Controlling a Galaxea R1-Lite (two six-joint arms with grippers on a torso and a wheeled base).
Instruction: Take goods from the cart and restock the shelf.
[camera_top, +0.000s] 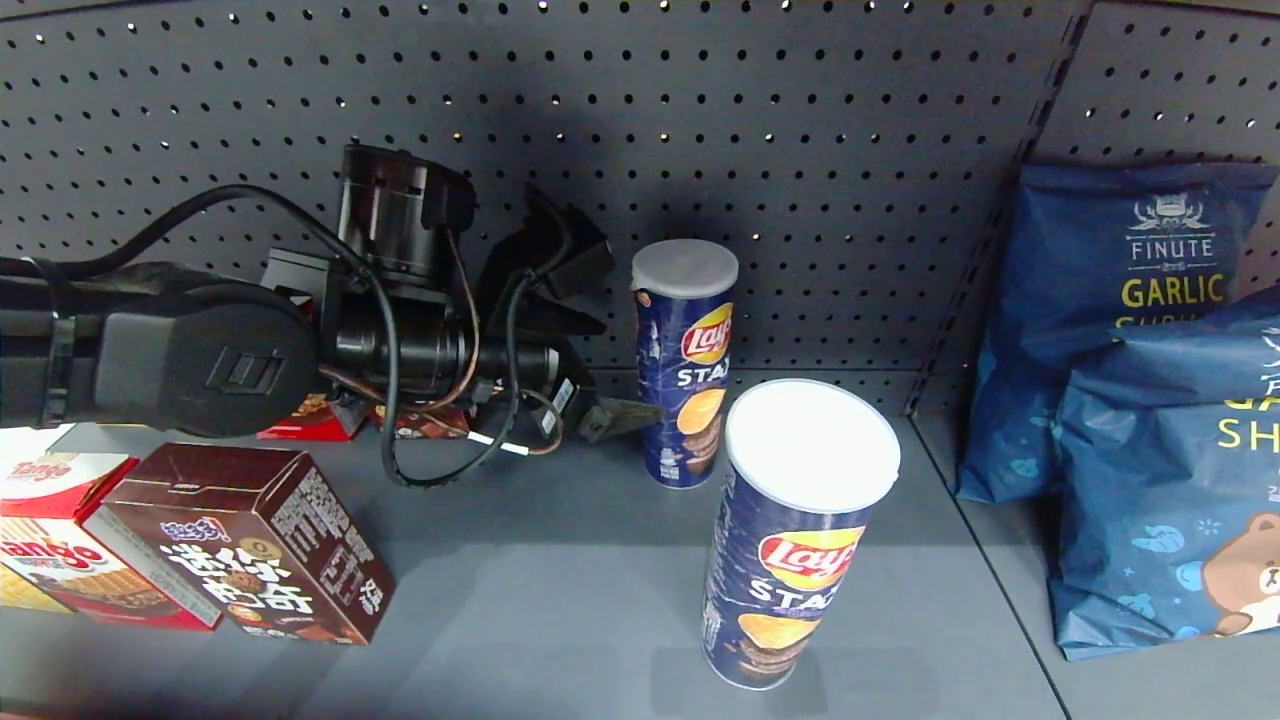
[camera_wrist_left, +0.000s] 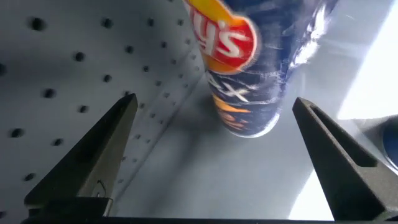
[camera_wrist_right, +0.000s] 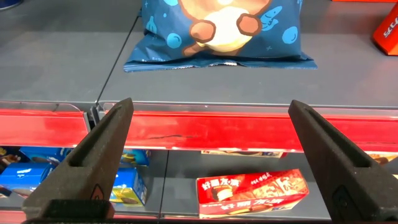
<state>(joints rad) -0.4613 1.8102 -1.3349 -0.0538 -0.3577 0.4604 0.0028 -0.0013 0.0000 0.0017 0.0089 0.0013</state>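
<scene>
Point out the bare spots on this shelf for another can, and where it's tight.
Widest free patch: shelf floor between the brown box and the front can. A narrower strip lies between that can and the blue bags. Crowded: the back, where the left gripper, jaws open, sits beside the back can; red-and-white boxes pack the left end.

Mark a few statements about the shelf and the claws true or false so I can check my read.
1. The rear dark blue cylindrical chip can and the front chip can, both white-lidded, stand upright on the grey metal shelf. True.
2. The left claw is shut on the rear can. False: it is open, fingers spread.
3. The brown cardboard box lies right of the cans. False: it lies to their left.
4. Blue plastic snack bags sit right of the cans. True.
5. The right claw is open. True.
</scene>
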